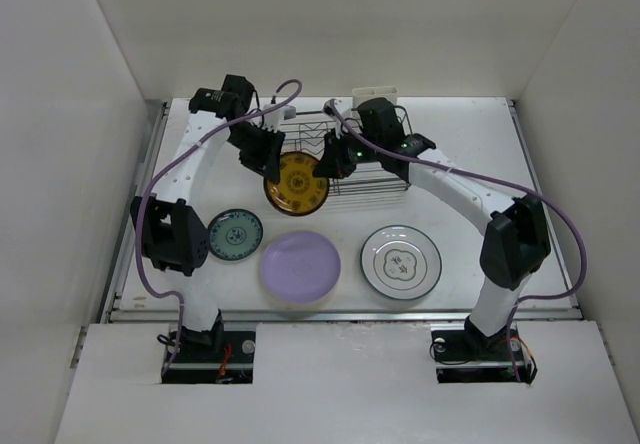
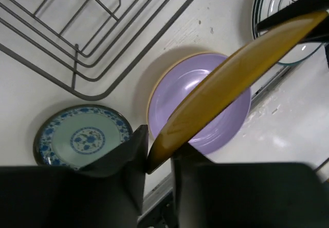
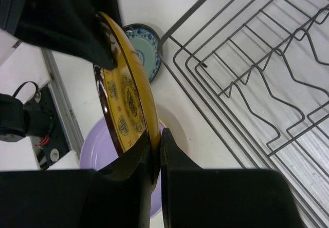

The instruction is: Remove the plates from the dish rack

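Observation:
A small dark brown-and-yellow plate [image 1: 297, 183] hangs tilted above the table, at the front-left corner of the dish rack [image 1: 375, 182]. My left gripper [image 1: 268, 164] is shut on its left rim and my right gripper [image 1: 331, 161] is shut on its right rim. In the left wrist view the plate [image 2: 231, 79] runs out edge-on from my gripper [image 2: 157, 155]. In the right wrist view the plate's [image 3: 126, 105] rim sits pinched in my gripper [image 3: 157, 147]. The lavender plate [image 1: 300, 266], the small teal plate [image 1: 235, 234] and the white grey-patterned plate [image 1: 401, 261] lie flat on the table.
The rack's wire prongs [image 3: 247, 84] show no plates in them. A white cutlery holder [image 1: 375, 94] is clipped to the rack's far edge. White walls enclose the table on three sides. The table's front rail [image 1: 340, 314] runs along the near edge.

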You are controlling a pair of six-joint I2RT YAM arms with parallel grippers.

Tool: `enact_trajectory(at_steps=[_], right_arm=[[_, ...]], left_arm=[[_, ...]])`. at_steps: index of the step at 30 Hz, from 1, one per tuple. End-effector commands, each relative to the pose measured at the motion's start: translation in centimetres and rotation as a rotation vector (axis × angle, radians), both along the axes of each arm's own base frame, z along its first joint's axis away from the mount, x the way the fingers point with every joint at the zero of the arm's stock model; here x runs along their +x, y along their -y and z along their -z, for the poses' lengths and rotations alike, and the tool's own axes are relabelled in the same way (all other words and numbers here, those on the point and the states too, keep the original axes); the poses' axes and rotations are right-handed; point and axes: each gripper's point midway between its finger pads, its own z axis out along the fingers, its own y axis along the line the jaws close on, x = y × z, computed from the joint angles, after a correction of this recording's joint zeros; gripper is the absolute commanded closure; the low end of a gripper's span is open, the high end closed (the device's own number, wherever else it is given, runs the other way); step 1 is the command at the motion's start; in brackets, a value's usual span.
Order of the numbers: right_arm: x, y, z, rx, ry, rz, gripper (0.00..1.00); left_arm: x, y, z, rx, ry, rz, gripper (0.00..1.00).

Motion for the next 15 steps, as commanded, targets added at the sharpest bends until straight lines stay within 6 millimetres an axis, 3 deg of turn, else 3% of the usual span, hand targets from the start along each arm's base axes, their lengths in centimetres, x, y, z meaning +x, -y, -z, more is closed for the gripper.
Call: enact_trajectory(at_steps=[1,2,3,9,11,13,14,15], right_arm=[[-1.5,-1.5,-4.2,0.111,0.098,-0.107,1.00],[-1.5,-1.5,-4.2,0.111,0.098,-0.107,1.00],[-1.5,-1.5,-4.2,0.111,0.098,-0.107,1.00],[-2.1,-2.5,-3.4,0.117,0.073,-0.128,1.00],[-2.0,-2.6,-4.2,0.130,0.080,-0.125,0.98],[-1.6,-2.9,-3.7,0.124,0.071,-0.124,0.81],[-1.7,-2.9,-3.7,0.128,0.068,-0.132,0.62],[-1.7,-3.1,-3.4,0.124,0.056,-0.140,0.55]], left_arm=[[-1.0,0.0,-2.3,-0.020,0.064,0.009,0.86],[-1.4,0.0,-1.7,-0.017,0.036,-0.001,0.97],[-1.6,0.0,-2.2,-0.023,0.045,-0.012,1.00],[-3.5,0.5,-3.6,-0.094,0.023,-0.026,1.00],[-4.0,0.2,-4.2,-0.127,-0.003,-0.050,1.00],[-4.2,-0.4,-4.9,-0.142,-0.009,-0.077,1.00],[-4.2,-0.9,-5.5,-0.153,-0.001,-0.092,1.00],[-4.8,-1.3,-5.4,-0.148,-0.029,-0.104,1.00]])
